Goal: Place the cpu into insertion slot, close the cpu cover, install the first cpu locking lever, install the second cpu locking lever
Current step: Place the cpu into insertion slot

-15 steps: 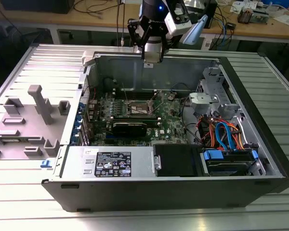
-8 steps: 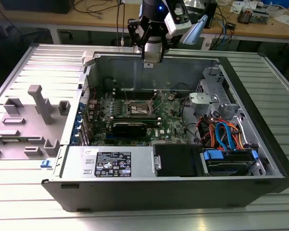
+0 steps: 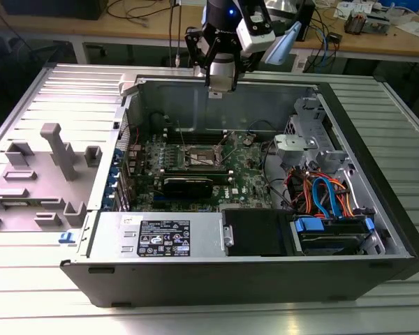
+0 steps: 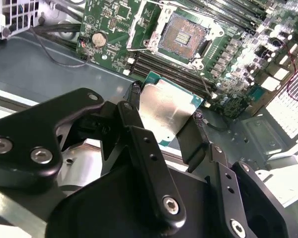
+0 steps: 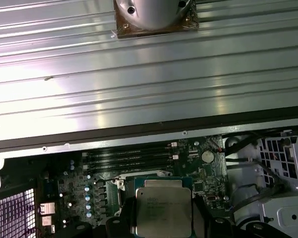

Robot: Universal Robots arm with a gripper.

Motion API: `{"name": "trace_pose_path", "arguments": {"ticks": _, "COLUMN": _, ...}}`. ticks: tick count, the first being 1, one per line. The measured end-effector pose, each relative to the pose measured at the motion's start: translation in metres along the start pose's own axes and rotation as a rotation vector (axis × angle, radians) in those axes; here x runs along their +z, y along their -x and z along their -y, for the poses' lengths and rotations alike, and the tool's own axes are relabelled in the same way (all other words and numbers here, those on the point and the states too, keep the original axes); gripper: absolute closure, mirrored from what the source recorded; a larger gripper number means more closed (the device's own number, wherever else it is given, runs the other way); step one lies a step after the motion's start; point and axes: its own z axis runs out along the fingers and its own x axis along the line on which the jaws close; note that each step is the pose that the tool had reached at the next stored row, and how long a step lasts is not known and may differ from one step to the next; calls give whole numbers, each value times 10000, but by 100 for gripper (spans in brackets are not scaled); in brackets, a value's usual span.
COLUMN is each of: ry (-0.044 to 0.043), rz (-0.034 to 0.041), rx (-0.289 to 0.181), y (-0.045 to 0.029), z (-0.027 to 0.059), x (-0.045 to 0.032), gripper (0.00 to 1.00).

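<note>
Silver chip [image 4: 166,113]: clamped by opposite edges in gripper [image 4: 166,106].
Socket [image 4: 183,37]: open, bare, below chip, inward from the case [image 3: 265,105] wall, well apart.

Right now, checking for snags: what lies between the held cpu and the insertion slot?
In the second wrist view, long black memory slots lie between the cpu and the insertion slot.
</note>
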Motion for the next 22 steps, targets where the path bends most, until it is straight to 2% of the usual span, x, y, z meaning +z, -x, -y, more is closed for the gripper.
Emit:
{"name": "trace_pose_path", "arguments": {"ticks": 13, "ry": 1, "rz": 7, "rx": 66, "y": 0, "z": 0, "x": 1, "gripper": 45}}
{"name": "trace_pose_path", "arguments": {"ticks": 18, "ry": 9, "rz": 36, "rx": 391, "y": 0, "z": 0, "x": 5, "gripper": 45}}
{"name": "trace_pose_path", "arguments": {"ticks": 22, "ry": 18, "rz": 78, "rx": 875, "y": 0, "z": 1, "x": 10, "gripper": 45}}
